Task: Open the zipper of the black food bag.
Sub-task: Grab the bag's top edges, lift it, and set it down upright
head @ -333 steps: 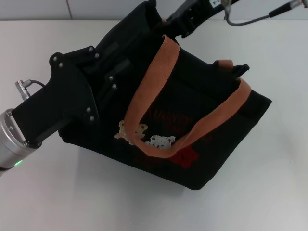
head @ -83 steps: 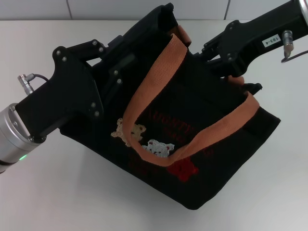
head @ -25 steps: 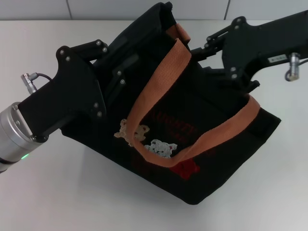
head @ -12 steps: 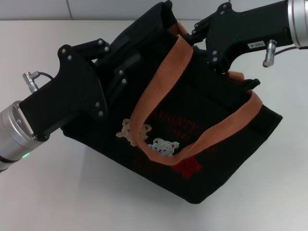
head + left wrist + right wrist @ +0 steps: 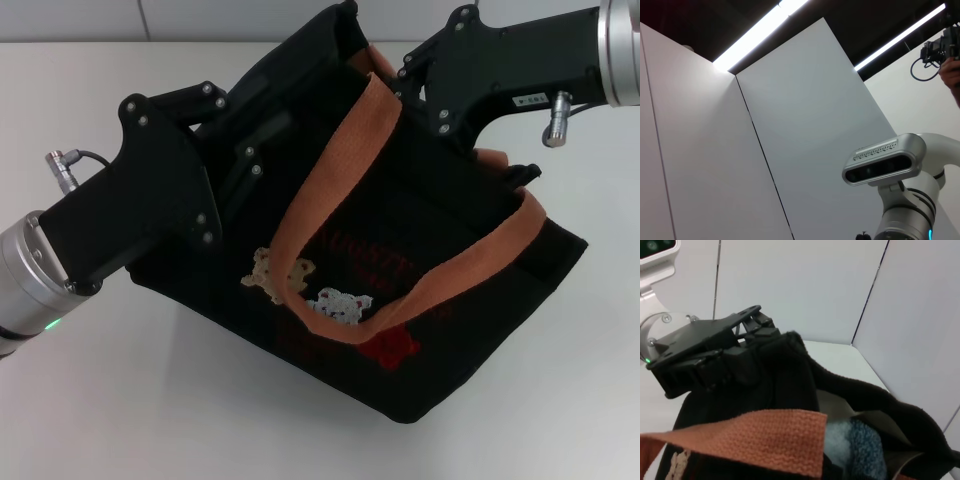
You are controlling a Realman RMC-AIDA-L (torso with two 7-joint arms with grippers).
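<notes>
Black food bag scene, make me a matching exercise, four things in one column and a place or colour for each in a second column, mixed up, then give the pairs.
Things:
1. black food bag
2. handles
3. left tool
4. right tool

Descriptions:
A. orange-brown webbing
B. at the bag's far top rim
C. on the white table, bear patches on its front
D. against the bag's left end

Pairs: 1-C, 2-A, 3-D, 4-B

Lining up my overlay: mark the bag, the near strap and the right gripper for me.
bag (image 5: 470,330), head view, front panel right of the print.
near strap (image 5: 330,170), head view, left run of the webbing.
right gripper (image 5: 385,72), head view, tip at the bag's top rim.
</notes>
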